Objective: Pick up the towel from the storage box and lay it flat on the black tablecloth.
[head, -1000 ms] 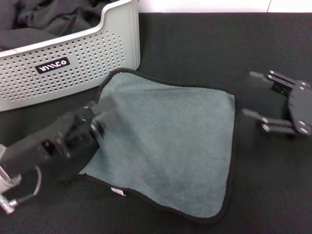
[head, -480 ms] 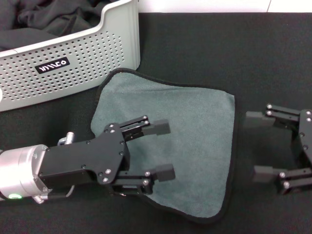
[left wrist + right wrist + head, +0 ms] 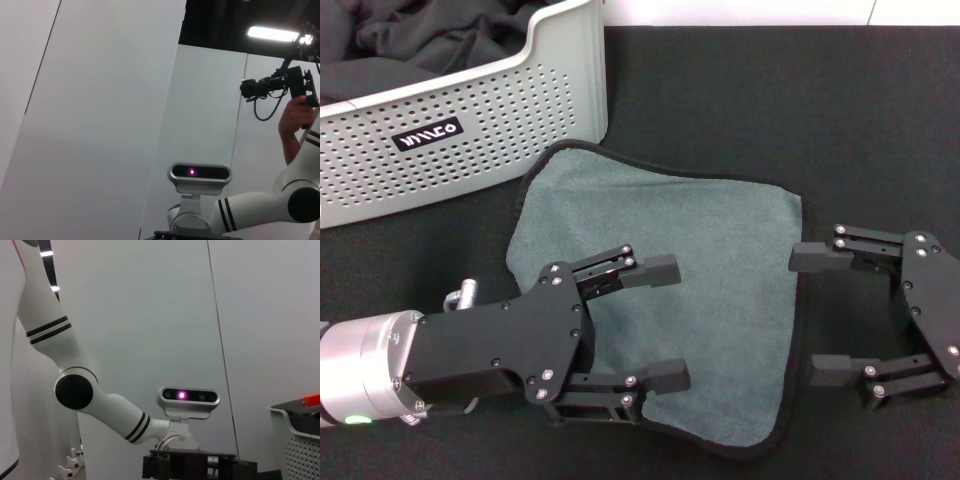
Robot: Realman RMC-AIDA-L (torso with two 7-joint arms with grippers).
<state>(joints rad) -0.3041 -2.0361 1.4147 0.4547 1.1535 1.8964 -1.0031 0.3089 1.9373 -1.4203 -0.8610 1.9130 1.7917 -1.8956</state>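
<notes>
Grey-green fleecy towel (image 3: pixel 720 270) flat on black tablecloth (image 3: pixel 770 100), unchanged; left pincer (image 3: pixel 660 322) has edged forward above it, right pincer (image 3: pixel 828 314) moved in beside its edge; both open, empty.

head: down at tablecloth (image 3: pixel 740 90) | wrists: across at opposite arm

One towel (image 3: pixel 690 260); one storage box (image 3: pixel 470 140); one black tablecloth (image 3: pixel 750 100); two grippers.
</notes>
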